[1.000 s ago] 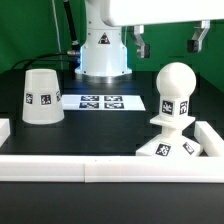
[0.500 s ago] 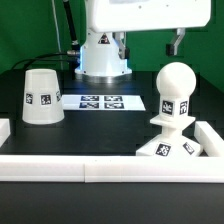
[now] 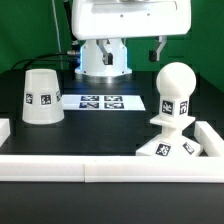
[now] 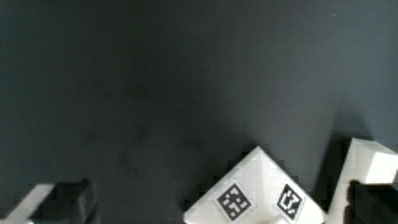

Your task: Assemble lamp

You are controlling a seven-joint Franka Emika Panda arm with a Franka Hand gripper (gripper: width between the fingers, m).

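One shade (image 3: 41, 96), one bulb (image 3: 176, 92), one base (image 3: 170, 148), one marker board (image 3: 103, 101)

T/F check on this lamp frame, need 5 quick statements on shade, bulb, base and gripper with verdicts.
1. The shade stands wide end down on the table, apart from the other lamp parts. True.
2. The bulb lies on its side next to the marker board. False: it stands upright on the base.
3. The gripper holds the shade. False: it hangs in the air, nothing between its fingers.
4. The base sits at the exterior view's right, by the white border rail. True.
5. The shade sits on top of the bulb. False: it is at the exterior view's left, not touching the bulb.
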